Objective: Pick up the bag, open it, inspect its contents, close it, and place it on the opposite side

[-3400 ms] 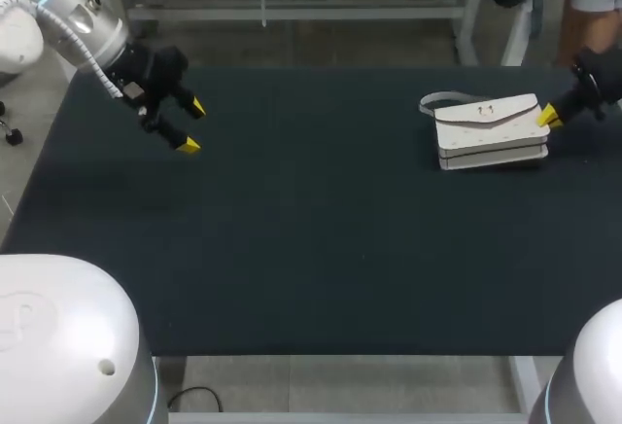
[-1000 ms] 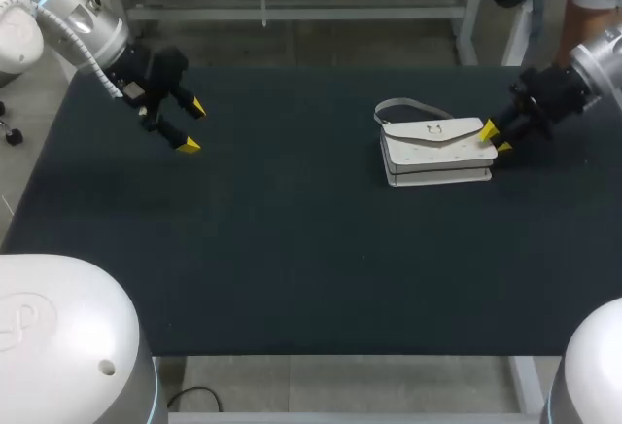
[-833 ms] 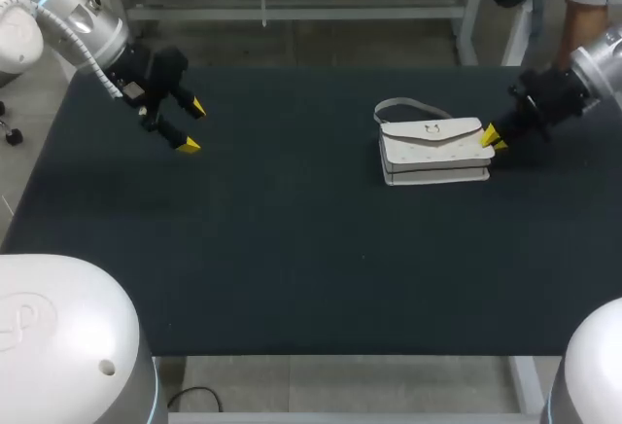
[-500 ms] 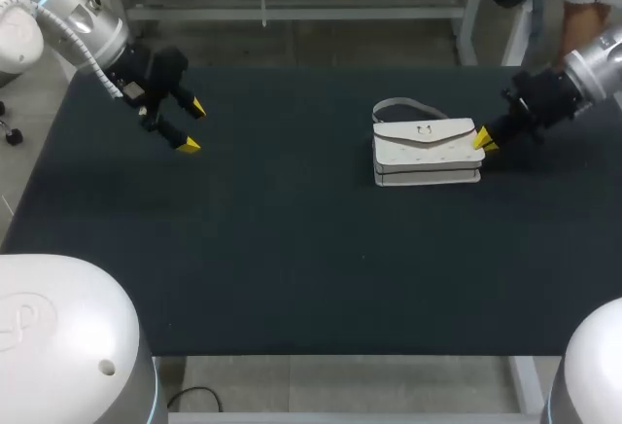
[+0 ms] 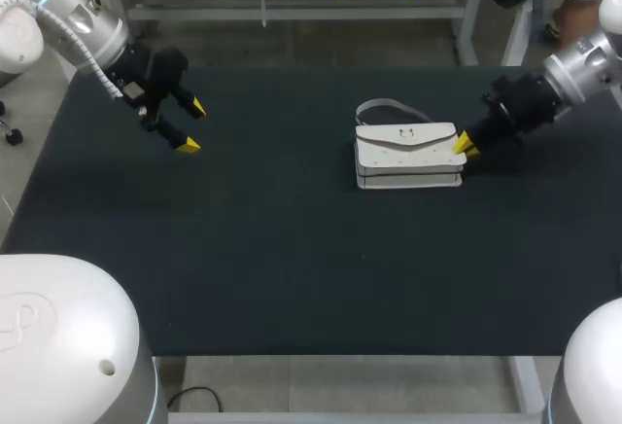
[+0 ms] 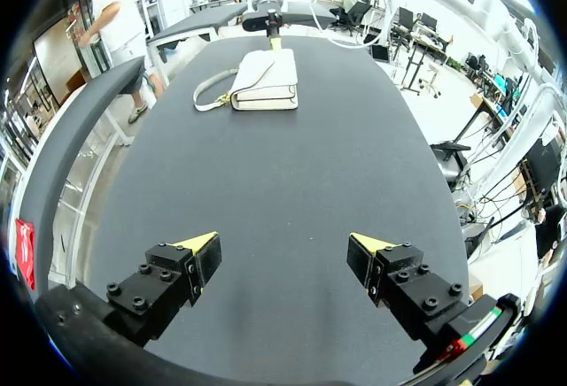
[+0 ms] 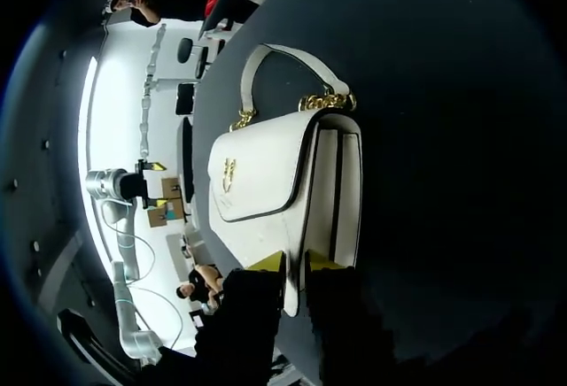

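On the table (image 5: 292, 268), your right gripper (image 5: 464, 144) pinches the end of the bag (image 5: 406, 155); left gripper (image 5: 192, 125) spread wide. Bag contents hidden.

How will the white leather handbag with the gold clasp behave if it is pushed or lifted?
The white leather handbag lies flat with boxy sides, so it probably slides rather than tips. Its thin strap curls loosely, so likely floppy. The right hand at one end may swing it round.

- From where I stand, no words, numbers or labels can be read on the table (image 5: 292, 249).
- The bag (image 5: 408, 155) carries only a small gold clasp (image 5: 406, 134), with no lettering.
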`<state>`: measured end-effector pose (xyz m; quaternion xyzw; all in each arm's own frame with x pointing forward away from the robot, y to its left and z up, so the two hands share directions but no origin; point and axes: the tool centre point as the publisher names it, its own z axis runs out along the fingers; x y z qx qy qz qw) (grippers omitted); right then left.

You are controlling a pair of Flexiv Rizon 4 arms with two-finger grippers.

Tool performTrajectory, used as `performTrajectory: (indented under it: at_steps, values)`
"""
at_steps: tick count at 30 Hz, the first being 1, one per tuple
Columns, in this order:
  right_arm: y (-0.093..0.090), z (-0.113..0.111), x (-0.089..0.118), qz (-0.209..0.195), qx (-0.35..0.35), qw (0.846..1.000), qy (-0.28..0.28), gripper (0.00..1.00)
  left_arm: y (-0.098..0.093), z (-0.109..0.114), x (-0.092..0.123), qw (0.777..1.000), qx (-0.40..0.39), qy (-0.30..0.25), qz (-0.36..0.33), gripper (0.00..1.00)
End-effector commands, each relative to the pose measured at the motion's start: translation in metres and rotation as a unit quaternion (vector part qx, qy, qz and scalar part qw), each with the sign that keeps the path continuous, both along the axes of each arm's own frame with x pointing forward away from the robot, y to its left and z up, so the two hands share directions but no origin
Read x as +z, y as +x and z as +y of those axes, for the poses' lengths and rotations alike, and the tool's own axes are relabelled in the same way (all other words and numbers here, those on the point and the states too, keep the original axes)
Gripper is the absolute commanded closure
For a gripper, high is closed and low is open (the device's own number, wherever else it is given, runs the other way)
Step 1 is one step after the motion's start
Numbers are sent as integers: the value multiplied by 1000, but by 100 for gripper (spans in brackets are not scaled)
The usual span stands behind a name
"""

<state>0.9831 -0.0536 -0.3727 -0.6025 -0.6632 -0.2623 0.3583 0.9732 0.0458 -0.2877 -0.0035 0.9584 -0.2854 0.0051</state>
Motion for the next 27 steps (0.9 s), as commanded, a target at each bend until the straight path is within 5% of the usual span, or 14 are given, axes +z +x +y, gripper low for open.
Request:
performTrajectory:
  at_steps: [1, 11, 16, 27]
  values:
    - [3, 2, -1, 3, 1, 1000, -2, 62, 0, 0, -1, 1000, 0, -1, -1, 0]
    - [6, 6, -1, 6, -3, 1000, -5, 73, 0, 0, -1, 1000, 0, -1, -1, 0]
    - [6, 10, -1, 8, -4, 1000, -6, 100, 0, 0, -1, 1000, 0, -1, -1, 0]
    - [-7, 39, -1, -2, 2, 1000, 17, 100, 0, 0, -1, 1000, 0, -1, -1, 0]
